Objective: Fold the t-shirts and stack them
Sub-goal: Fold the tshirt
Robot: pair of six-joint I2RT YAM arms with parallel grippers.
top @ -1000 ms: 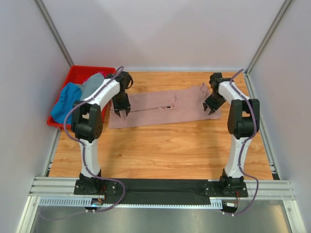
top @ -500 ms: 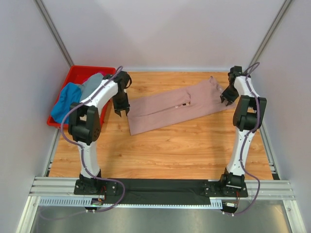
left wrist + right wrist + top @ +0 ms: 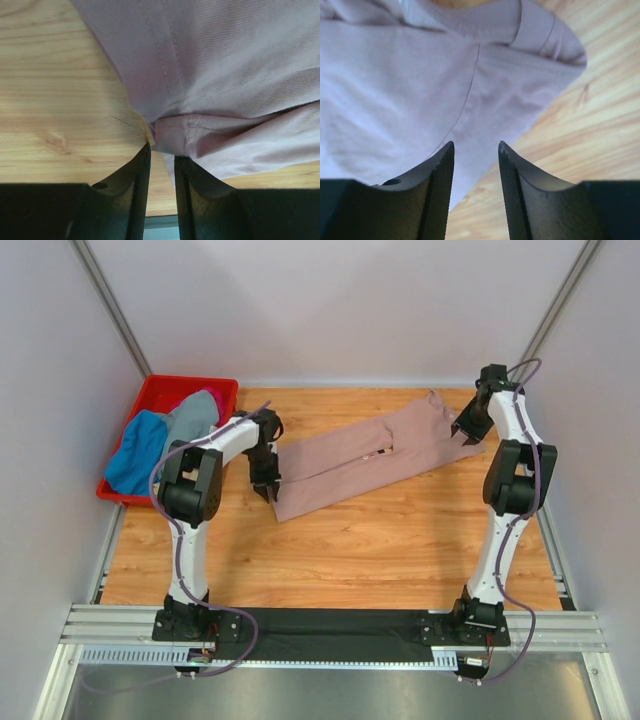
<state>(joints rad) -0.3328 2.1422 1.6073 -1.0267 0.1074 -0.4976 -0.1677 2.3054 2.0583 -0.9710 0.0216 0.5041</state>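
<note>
Dusty-pink t-shirt dragged rightward, long axis now diagonal (near-left to far-right)

1. The dusty-pink t-shirt was matt cloth with a fine ribbed weave and raised, stitched hems.
2. The desk was smooth pale wood with a clear grain and a slight satin sheen.
3. The crate was smooth red plastic, faintly glossy.
4. The blue t-shirt, grey t-shirt and magenta t-shirt were soft, matt cloth.
5. The left gripper had matt black, smooth-looking jaws. The right gripper had black jaws with finely ridged inner faces.
6. The left arm and right arm wore glossy white shells with matt black joints.
7. The rail was bare, silvery, grooved metal.
</note>
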